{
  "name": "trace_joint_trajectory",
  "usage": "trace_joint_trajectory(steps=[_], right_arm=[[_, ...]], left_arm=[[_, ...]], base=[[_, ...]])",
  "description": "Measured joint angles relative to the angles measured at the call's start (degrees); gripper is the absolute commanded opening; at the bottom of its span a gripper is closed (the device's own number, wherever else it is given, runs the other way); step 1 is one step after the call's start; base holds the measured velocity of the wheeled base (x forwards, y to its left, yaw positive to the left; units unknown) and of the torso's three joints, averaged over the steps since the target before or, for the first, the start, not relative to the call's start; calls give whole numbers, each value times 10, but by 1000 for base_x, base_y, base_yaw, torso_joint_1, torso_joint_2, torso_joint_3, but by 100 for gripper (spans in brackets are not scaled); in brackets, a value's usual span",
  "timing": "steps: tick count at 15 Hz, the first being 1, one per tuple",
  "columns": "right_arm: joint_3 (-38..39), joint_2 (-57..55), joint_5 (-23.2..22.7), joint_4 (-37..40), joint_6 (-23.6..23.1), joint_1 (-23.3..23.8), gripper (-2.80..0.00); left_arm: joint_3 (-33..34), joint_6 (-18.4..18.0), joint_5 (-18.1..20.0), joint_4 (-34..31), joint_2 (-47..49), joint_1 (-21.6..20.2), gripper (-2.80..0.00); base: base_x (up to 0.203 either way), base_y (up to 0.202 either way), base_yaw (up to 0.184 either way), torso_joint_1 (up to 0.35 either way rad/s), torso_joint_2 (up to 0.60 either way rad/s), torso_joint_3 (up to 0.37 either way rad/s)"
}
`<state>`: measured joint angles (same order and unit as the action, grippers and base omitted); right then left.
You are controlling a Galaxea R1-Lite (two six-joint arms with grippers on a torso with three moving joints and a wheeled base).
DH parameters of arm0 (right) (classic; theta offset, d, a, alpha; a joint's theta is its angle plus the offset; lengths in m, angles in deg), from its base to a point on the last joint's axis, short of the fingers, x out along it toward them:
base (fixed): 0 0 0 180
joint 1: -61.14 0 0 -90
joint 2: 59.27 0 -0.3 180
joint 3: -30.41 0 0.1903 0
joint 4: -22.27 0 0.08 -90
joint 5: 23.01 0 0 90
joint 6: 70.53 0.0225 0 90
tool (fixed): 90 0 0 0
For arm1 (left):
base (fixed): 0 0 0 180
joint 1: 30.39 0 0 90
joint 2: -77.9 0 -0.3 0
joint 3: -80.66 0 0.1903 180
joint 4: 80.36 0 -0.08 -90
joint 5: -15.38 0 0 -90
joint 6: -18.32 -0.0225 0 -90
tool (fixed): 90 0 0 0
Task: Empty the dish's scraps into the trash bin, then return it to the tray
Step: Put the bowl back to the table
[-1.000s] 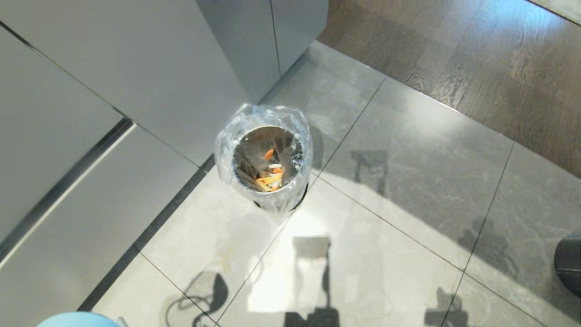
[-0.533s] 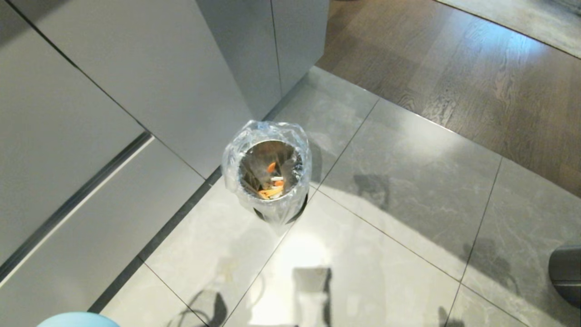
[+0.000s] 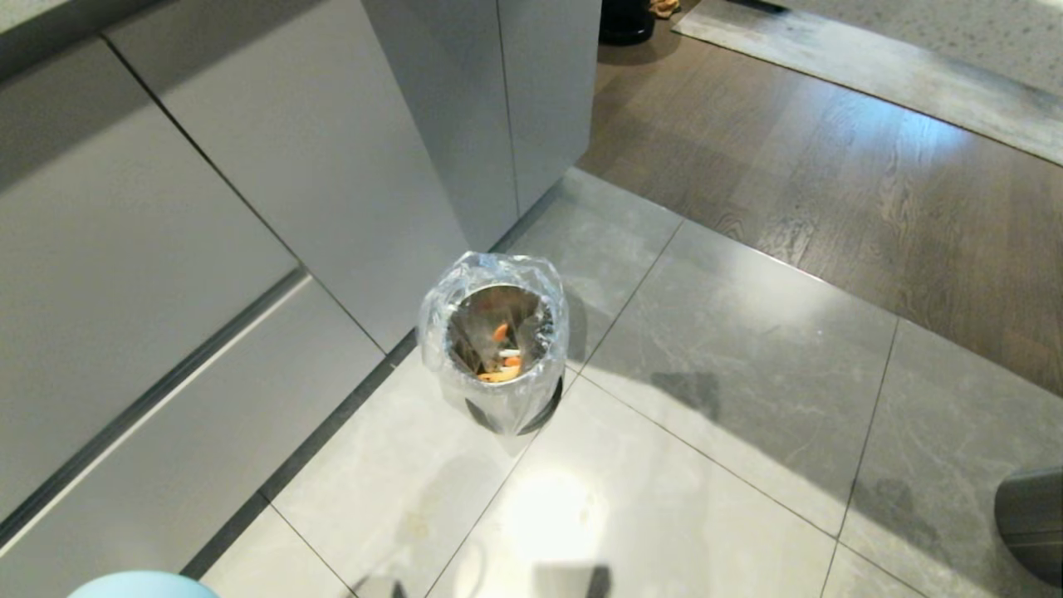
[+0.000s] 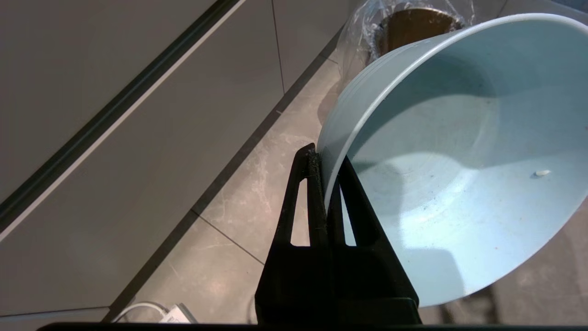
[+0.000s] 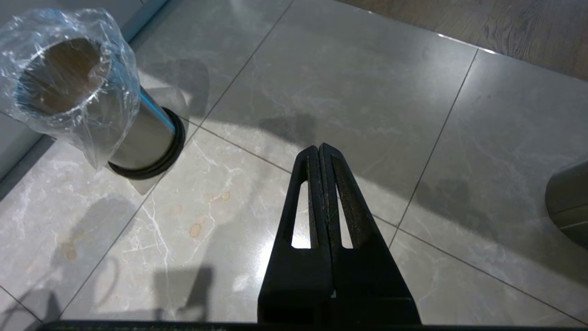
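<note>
a: pale blue, the dish (image 4: 459, 174) sat tilted on its side in the left gripper (image 4: 327, 158), whose black fingers (image 4: 312, 197) were clamped on its rim, one outside the wall and one inside. the bowl was all but bare, a single white speck clinging to its inner surface.

b: and the scraps (image 3: 502, 361)?

a: orange and yellow strips with a white bit lay at the bottom of the trash bin (image 3: 495, 340), a shiny metal cylinder lined with a crinkled clear plastic bag (image 5: 98, 105). it stood upright on the grey floor tiles (image 3: 731, 399), near the corner of the grey cabinets (image 3: 249, 208).

b: where was the dish relative to it?

a: near the bin, seen from the wrist just in front of its mouth; only a sliver of its rim showed at the lower left edge of the head view.

b: the other arm?

a: the right gripper (image 5: 320, 149) hung over the tiles with its fingers pressed together, gripping nothing. a dark steel cylinder (image 3: 1030, 519) stood well off to the right. the tray was not in sight.
</note>
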<state>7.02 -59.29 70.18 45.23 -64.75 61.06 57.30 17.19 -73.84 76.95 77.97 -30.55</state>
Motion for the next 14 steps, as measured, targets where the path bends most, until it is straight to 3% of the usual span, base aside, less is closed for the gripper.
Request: trace_joint_trajectory(steps=[14], right_arm=[[0, 0, 0, 0, 0, 0, -280]], left_arm=[[0, 0, 0, 0, 0, 0, -280]], base=[[0, 0, 0, 2, 3, 202]])
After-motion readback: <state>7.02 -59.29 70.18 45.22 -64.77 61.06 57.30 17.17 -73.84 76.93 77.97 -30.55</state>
